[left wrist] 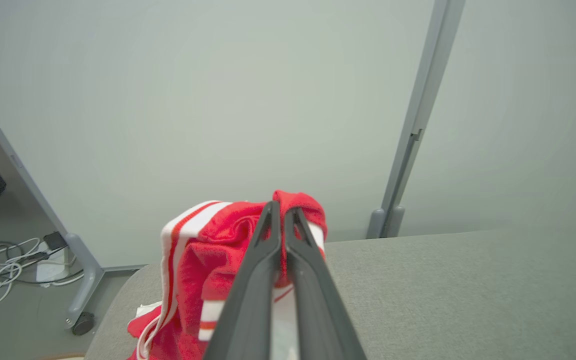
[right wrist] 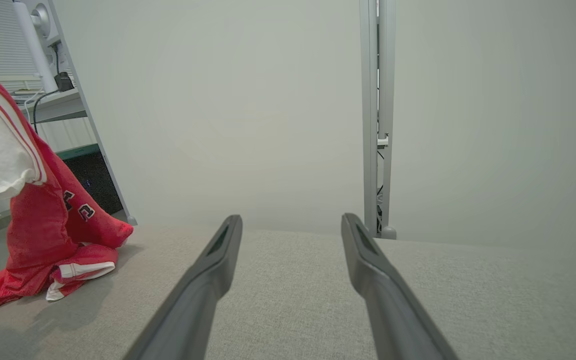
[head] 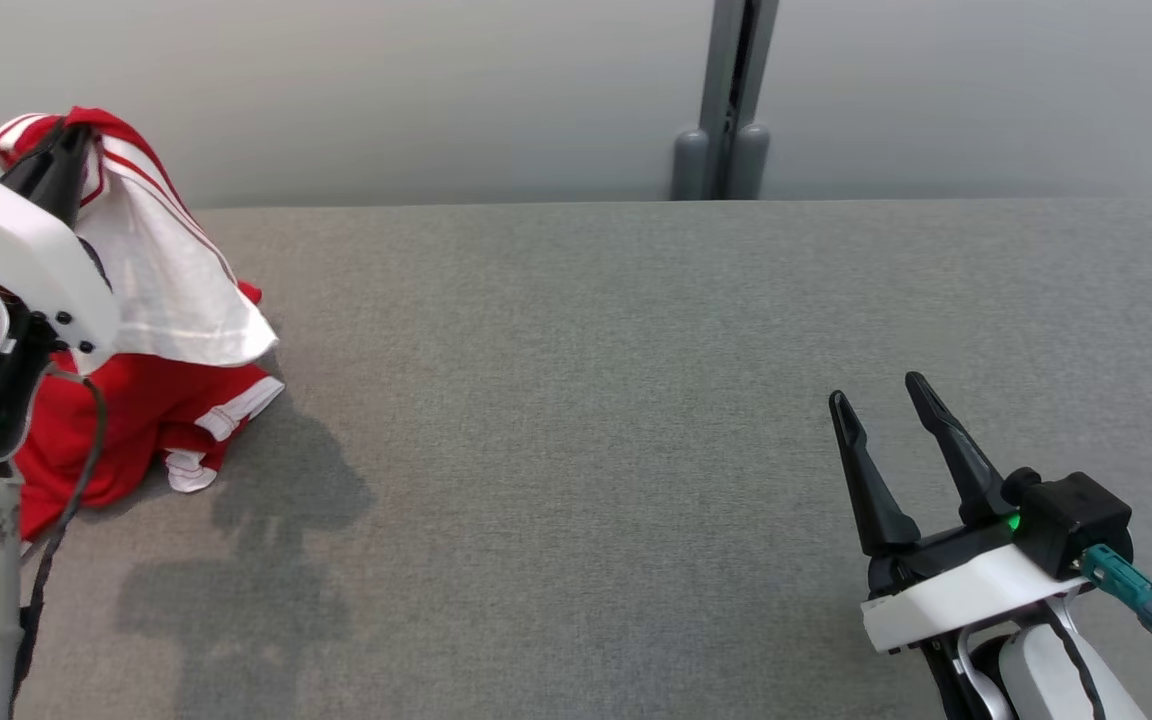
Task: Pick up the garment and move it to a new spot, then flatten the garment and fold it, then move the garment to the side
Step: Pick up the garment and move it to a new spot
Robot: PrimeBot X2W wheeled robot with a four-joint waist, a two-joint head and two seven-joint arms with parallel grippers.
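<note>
Head view, starting at your far left: the left gripper (head: 71,140) is raised, its two dark fingers pressed together on a bunched fold at the top of the red and white garment (head: 166,270). In the left wrist view the fingers (left wrist: 262,260) are closed almost flush with red cloth squeezed between the tips, though you can't tell from this angle how deep the bite goes. The garment hangs from that pinch like a small tent. Its lower part rests crumpled on the grey table (head: 586,400) near the left edge, so it looks only partly lifted. Moving right, the broad middle of the table should give you plenty of room for a new spot. At the lower right, the right gripper (head: 878,392) is held well above the table with its fingers spread wide and nothing between them. You are at the very start of the job: the grab looks made, but the carry to a new spot, the flattening, the fold and the move to the side are all left to do.
</note>
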